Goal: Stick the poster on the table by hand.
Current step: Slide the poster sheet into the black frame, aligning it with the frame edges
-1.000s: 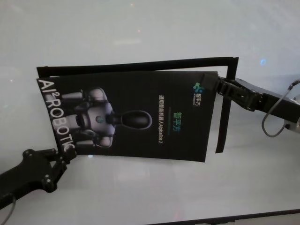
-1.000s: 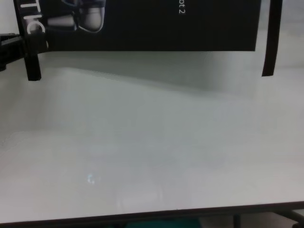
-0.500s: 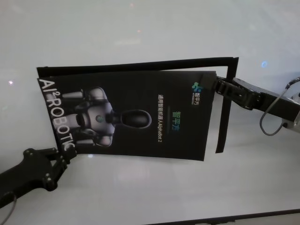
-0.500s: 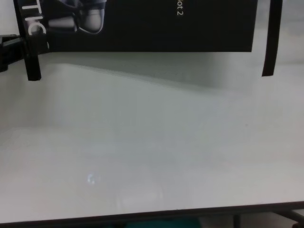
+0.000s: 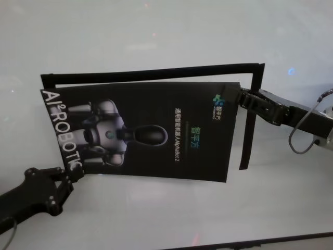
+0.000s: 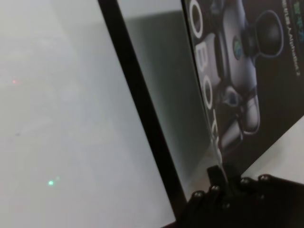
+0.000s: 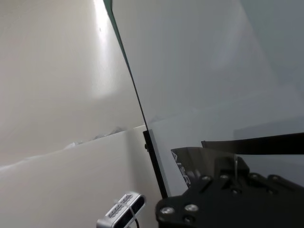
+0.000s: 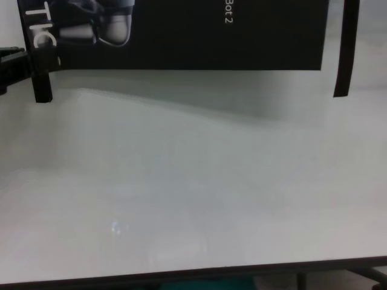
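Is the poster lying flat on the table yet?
No. The poster is lifted, casting a shadow on the table; left gripper and right gripper pinch opposite edges.

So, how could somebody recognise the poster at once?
On the wide white table, between the two black arms, look for the large glossy black sheet, the poster. Unlike the narrow plain black strips framing it, it carries a grey-white robot picture and white lettering.

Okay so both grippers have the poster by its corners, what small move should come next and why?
Probably lower it flat. The left gripper and right gripper pinch opposite corners, and the poster casts a shadow on the table, so it seems lifted inside the black strips.
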